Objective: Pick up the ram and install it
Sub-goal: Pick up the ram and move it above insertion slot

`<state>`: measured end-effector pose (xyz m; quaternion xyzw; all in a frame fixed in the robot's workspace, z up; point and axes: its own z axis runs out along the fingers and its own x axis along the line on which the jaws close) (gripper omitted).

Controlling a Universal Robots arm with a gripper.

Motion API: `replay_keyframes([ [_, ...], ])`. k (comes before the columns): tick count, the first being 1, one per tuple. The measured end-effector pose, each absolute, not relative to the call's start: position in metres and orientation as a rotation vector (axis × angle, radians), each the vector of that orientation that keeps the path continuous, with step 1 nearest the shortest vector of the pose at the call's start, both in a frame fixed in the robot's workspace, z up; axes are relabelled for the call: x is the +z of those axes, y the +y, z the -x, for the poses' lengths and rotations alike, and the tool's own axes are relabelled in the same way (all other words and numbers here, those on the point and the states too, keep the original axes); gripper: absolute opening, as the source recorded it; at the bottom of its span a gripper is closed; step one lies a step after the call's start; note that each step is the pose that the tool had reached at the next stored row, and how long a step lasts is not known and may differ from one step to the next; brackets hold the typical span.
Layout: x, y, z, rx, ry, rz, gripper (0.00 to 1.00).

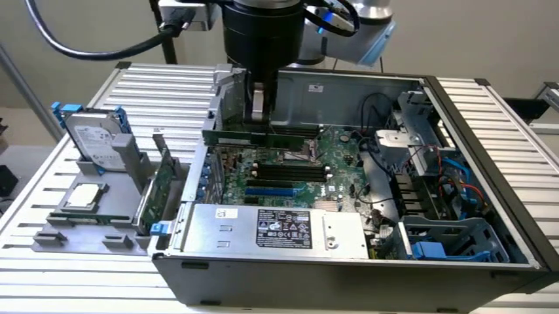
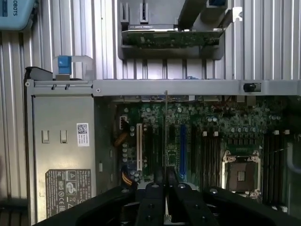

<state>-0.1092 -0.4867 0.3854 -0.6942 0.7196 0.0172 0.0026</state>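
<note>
My gripper point(image 1: 260, 123) hangs inside the open computer case point(image 1: 489, 163), shut on the ram point(image 1: 262, 138). The ram is a long green stick, held level and on edge above the back part of the motherboard point(image 1: 341, 186). Several black memory slots point(image 1: 288, 172) lie in front of it, lower down and apart from it. In the wrist view the ram point(image 2: 165, 136) shows as a thin edge running out from between the dark fingers point(image 2: 153, 197) of my gripper point(image 2: 165, 181). Below it lie the motherboard point(image 2: 155, 117), black slots point(image 2: 209, 155) and the processor socket point(image 2: 241, 174).
A grey power supply point(image 1: 271, 229) fills the case's front. Cables and drive cages point(image 1: 450, 239) crowd the exterior view's right. Outside the case at the exterior view's left, a grey holder point(image 1: 52, 239) carries a hard drive point(image 1: 91, 140), a silver processor point(image 1: 83, 196) and an upright expansion card point(image 1: 157, 190).
</note>
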Motion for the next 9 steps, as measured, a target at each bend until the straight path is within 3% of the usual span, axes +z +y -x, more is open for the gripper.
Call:
replay_keyframes([
  [9, 0.375, -0.462, 0.088, 0.054, 2.257, 2.177, 0.0],
])
